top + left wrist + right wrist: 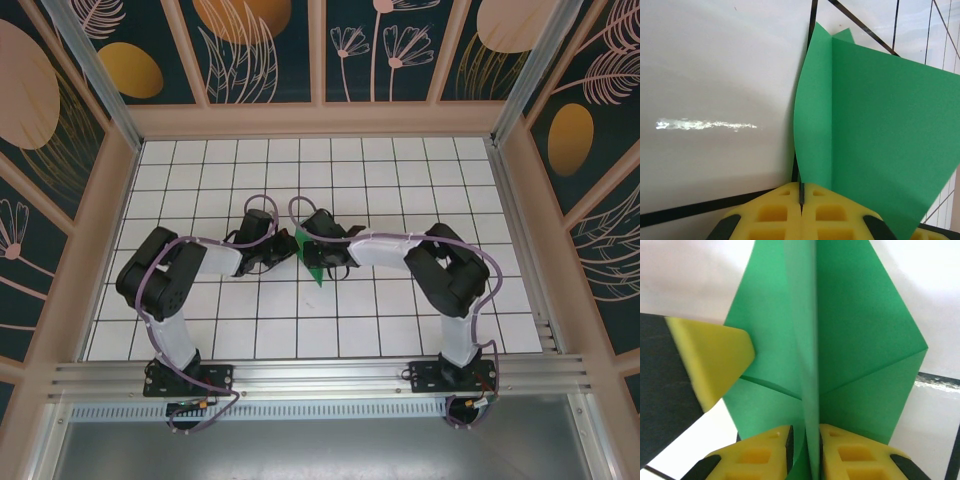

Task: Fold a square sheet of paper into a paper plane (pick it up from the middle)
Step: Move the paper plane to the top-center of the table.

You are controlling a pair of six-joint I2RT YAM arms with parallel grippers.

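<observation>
The yellow pads (770,212) of the left claw (801,192) fill the bottom of the left wrist view. They are pressed flat together, with the lower edge of the paper plane (880,130) nipped in the seam between them. From that pinch the bright green paper rises as two layers. A narrow strip curves up on the left, and a broad flat panel spreads to the right beyond a straight vertical crease. Two small points peak at the top. Behind it lies the glossy white surface (715,75), crossed by black grid lines.

In the right wrist view the right claw (806,440) has a yellow pad (765,452) on each side of the plane's (860,340) upright centre ridge. A slim gap remains, and I cannot tell whether the pads press on the ridge. The paper fans out from the ridge into two angled wings that narrow upward. Diagonal fold lines run down toward the ridge. One yellow finger (715,357) of the left claw, on its black body, overlaps the edge of the left wing.

From above, the plane (311,262) is a small green wedge with its tip toward the arm bases. It sits near the middle of the tiled surface (300,170), between the left claw (285,255) and the right claw (328,262), which meet there from either side.
</observation>
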